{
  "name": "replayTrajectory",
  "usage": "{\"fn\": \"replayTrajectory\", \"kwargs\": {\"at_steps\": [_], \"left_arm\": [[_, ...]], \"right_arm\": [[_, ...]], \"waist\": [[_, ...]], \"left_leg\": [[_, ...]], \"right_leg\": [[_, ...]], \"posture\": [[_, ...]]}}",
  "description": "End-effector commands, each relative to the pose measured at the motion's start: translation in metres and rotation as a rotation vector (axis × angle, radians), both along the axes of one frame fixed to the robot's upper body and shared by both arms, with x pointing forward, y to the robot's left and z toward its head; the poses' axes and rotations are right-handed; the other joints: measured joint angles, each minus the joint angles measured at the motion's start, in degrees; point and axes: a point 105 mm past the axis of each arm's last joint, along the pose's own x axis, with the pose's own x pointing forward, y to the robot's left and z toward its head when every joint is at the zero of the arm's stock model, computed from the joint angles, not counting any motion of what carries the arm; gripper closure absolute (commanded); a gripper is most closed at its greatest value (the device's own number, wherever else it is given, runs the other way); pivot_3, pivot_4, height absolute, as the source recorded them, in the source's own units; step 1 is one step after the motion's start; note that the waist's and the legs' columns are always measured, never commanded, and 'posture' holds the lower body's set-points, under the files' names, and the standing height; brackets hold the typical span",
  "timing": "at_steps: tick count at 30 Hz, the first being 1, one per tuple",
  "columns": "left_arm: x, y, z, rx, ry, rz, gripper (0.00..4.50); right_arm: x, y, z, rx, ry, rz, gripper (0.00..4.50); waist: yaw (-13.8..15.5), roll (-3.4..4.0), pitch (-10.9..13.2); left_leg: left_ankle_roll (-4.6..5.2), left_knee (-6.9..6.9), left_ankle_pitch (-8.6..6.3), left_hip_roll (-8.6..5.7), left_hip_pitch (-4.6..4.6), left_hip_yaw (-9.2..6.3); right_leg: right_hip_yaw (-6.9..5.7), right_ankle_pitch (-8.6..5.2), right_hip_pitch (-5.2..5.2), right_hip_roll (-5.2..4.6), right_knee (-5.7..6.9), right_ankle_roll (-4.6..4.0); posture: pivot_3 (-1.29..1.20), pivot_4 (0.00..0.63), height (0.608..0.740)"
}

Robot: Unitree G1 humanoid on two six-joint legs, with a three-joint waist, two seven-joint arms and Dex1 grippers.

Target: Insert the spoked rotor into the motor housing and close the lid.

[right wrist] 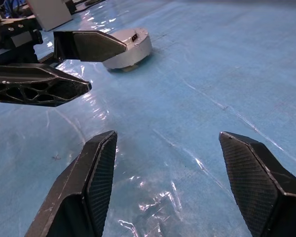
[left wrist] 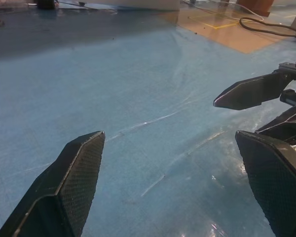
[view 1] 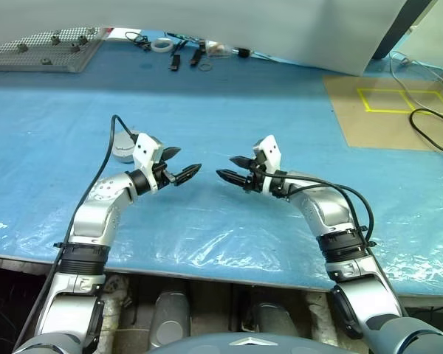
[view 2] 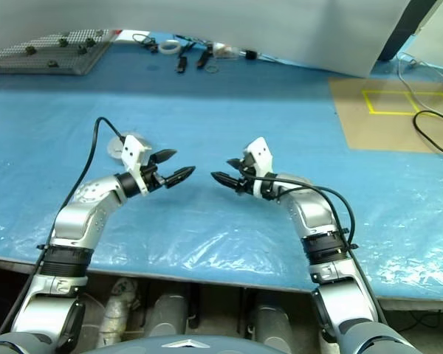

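Motor housing (right wrist: 129, 48), lid seemingly on, sits on the blue surface (view 1: 229, 125) toward its left edge, just behind the left tool (view 1: 179, 167), which (like the right tool (view 1: 232, 168)) hangs released and empty, so a careless sweep could knock it away.

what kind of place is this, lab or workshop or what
Most likely a robotics lab or test workshop: a workbench under a blue plastic sheet, a perforated metal fixture board at its far corner, loose cables and small parts along the back edge, and yellow tape squares marked on a brown board.
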Motion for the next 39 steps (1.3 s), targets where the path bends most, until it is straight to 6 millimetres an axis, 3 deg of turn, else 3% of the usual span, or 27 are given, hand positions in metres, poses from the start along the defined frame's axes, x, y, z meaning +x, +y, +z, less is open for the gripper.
{"fn": "replayTrajectory", "kwargs": {"at_steps": [1,8,12,24,29,31,32,33,35,37,39], "left_arm": [[0.002,-0.003,0.013,-0.004,-0.053,-0.016,0.02],[0.002,-0.002,0.014,-0.012,-0.045,-0.018,0.02],[-0.002,-0.002,0.014,-0.007,-0.045,-0.040,0.00],[0.009,0.001,0.007,0.060,-0.051,0.016,0.00],[0.000,-0.005,0.014,-0.015,-0.054,-0.044,1.29],[0.008,-0.002,0.007,0.031,-0.027,0.003,1.96],[0.009,-0.002,0.006,0.024,-0.024,0.005,1.97],[0.008,0.000,0.007,0.009,-0.024,0.004,2.25],[0.001,-0.005,0.010,0.000,-0.038,-0.039,2.68],[0.007,-0.004,0.003,0.038,-0.008,0.004,3.32],[0.006,-0.005,0.002,0.031,-0.019,-0.015,3.33]], "right_arm": [[0.002,-0.001,0.013,0.017,-0.054,-0.007,1.06],[0.004,-0.002,0.013,0.019,-0.052,-0.009,1.06],[0.001,0.000,0.016,0.030,-0.064,0.008,0.01],[0.008,-0.006,0.007,0.004,-0.034,-0.044,0.01],[0.002,-0.002,0.021,0.072,-0.065,-0.008,1.27],[0.005,-0.003,0.018,0.054,-0.056,-0.025,1.96],[0.008,-0.004,0.015,0.034,-0.050,-0.042,2.25],[0.010,-0.005,0.013,0.021,-0.046,-0.059,2.27],[0.003,-0.001,0.016,0.054,-0.050,-0.006,2.80],[-0.003,0.002,0.017,0.061,-0.036,0.024,3.33],[0.001,0.000,0.011,0.026,-0.033,-0.008,3.93]], "waist": [[0.00,0.00,0.00],[0.00,0.00,0.00],[0.00,0.00,0.00],[0.00,0.00,0.00],[0.01,0.00,0.00],[0.01,0.00,0.00],[0.02,0.00,0.00],[0.01,0.00,0.00],[0.01,0.00,0.00],[0.01,0.00,0.00],[0.02,0.00,0.00]], "left_leg": [[0.00,0.00,0.00,0.00,0.00,0.00],[0.00,0.00,0.00,0.00,0.00,0.00],[0.00,0.00,0.00,0.00,0.00,0.00],[0.00,-0.01,0.00,0.00,-0.01,0.00],[0.00,-0.02,0.00,-0.01,-0.02,0.00],[0.01,-0.02,0.00,0.01,0.00,0.00],[0.01,-0.02,0.00,0.01,0.01,0.00],[0.01,-0.01,0.00,0.01,0.01,0.00],[0.00,0.00,0.00,0.00,0.00,0.01],[0.01,0.00,0.00,-0.01,-0.01,0.01],[0.01,-0.01,0.00,0.01,0.00,0.01]], "right_leg": [[0.00,0.00,0.00,0.00,0.00,0.00],[0.00,0.00,0.00,0.00,0.00,0.00],[0.00,0.00,0.00,0.00,0.00,0.00],[0.00,0.00,-0.01,0.00,-0.01,0.00],[0.00,0.00,-0.01,-0.01,-0.01,0.00],[-0.01,0.00,-0.01,0.00,0.01,0.00],[-0.01,0.00,-0.01,0.00,0.03,0.00],[-0.01,0.00,-0.01,0.00,0.03,-0.01],[0.00,0.00,0.00,-0.01,0.01,-0.01],[0.01,0.00,-0.01,-0.01,-0.01,-0.01],[0.00,0.00,-0.01,0.00,0.01,-0.01]], "posture": [[0.00,0.150,0.740],[0.00,0.150,0.740],[0.00,0.150,0.740],[0.00,0.150,0.740],[0.00,0.150,0.740],[0.00,0.150,0.740],[0.00,0.150,0.740],[0.00,0.150,0.740],[0.00,0.150,0.740],[0.00,0.150,0.740],[0.00,0.150,0.740]]}}
